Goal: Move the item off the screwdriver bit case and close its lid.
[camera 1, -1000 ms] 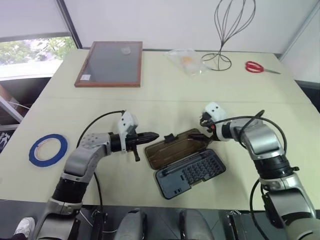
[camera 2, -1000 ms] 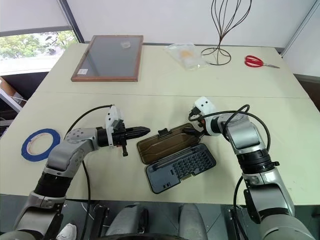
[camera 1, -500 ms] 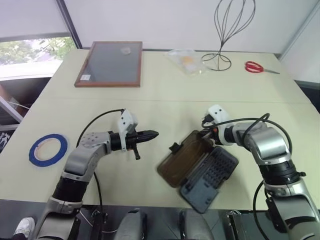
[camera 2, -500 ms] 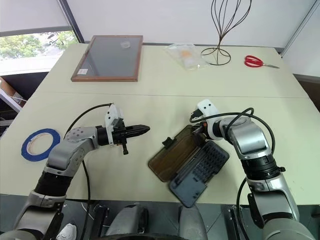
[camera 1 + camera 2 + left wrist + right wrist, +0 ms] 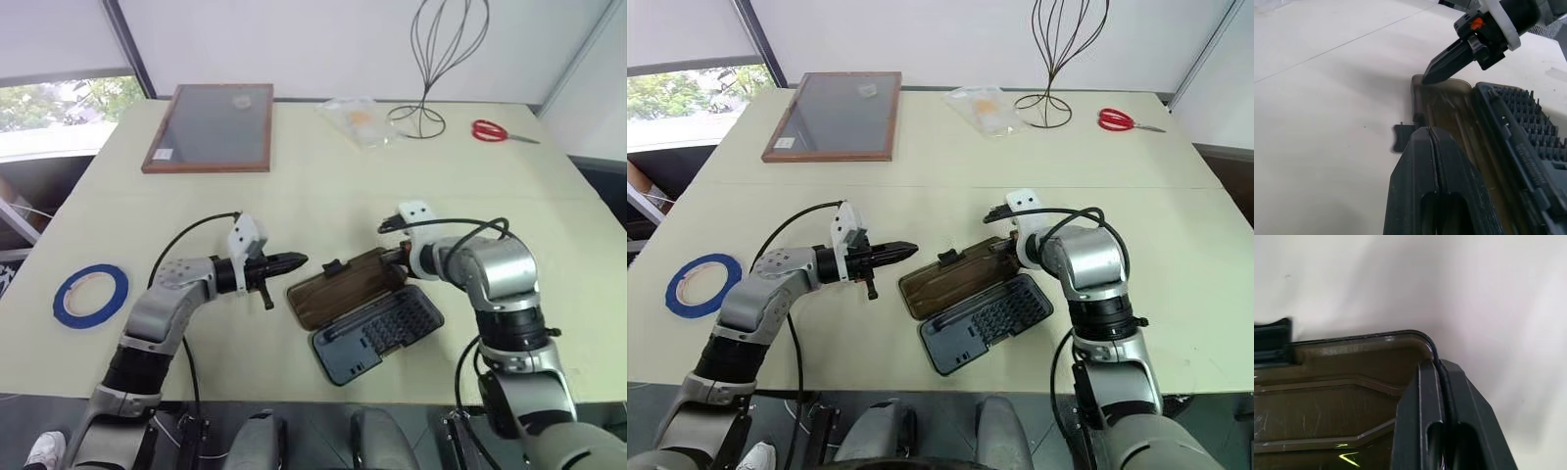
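Blue tape ring with white core (image 5: 90, 295) off case, on cream surface (image 5: 323, 186) far left: first part done. Flat dark-grey screwdriver bit case (image 5: 377, 329) open, smoky brown translucent lid (image 5: 345, 289) flat, closing left. My right tool (image 5: 1426, 78) clenched at lid corner; left tool (image 5: 297, 261) clenched, empty.

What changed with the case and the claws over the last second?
The screwdriver bit case swung counterclockwise toward the table's front edge, then back to roughly its earlier angle, lid still flat open. The right claw closed, tips at the lid's far corner. The left claw stayed shut and in place; the blue tape hasn't moved.
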Controlling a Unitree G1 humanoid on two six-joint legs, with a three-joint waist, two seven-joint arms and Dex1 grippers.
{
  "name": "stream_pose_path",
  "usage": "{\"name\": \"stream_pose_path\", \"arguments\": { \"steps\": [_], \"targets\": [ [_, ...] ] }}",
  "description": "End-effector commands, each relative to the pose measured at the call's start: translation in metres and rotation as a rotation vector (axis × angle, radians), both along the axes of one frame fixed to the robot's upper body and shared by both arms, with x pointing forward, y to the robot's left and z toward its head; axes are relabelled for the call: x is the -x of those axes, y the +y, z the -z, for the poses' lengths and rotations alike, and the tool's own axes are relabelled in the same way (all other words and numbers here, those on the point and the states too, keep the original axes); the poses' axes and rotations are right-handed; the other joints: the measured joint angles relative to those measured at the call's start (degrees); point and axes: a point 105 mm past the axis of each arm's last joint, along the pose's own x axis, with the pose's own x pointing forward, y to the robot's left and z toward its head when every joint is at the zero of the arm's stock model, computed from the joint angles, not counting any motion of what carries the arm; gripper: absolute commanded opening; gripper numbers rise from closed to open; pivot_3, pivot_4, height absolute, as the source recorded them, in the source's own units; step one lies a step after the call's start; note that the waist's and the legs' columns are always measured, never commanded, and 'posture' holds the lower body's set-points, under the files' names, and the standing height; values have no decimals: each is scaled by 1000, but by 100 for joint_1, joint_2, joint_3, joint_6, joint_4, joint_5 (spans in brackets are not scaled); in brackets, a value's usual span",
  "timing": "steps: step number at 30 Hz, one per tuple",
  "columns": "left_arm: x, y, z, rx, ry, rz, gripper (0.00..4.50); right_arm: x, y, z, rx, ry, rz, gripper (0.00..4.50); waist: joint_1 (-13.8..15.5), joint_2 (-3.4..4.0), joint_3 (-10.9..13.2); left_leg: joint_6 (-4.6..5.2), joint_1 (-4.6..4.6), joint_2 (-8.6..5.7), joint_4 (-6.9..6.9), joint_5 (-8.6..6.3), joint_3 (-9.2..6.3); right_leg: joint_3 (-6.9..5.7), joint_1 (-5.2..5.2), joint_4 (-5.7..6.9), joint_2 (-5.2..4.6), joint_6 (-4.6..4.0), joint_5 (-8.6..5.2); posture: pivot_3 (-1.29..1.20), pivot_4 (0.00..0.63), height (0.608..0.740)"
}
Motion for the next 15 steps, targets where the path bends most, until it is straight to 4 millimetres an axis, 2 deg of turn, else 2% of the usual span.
{"name": "stream_pose_path", "arguments": {
  "steps": [1, 8, 15],
  "targets": [
    [-1, 0, -15, 19, -58, 6, 0, -8, -27, 1, 58, 6, 191, 13, -3, 1, 0, 0, 0, 0, 0, 0, 0, 0, 0, 1, 0, 0, 0, 0, 150, 740],
    [-1, 0, -16, 18, -62, 7, 0, -18, -37, -2, -6, 15, 402, 13, 14, 2, -1, 0, -1, -2, 0, 1, 0, 0, -1, 2, 0, -1, 1, 0, 150, 740],
    [-1, 1, -16, 11, -65, 8, 0, -15, -37, 0, -35, 66, 517, 13, 43, 4, 0, 0, -4, -7, -1, 1, -6, -1, -1, 3, -1, -1, 1, 0, 150, 740]
  ]
}}
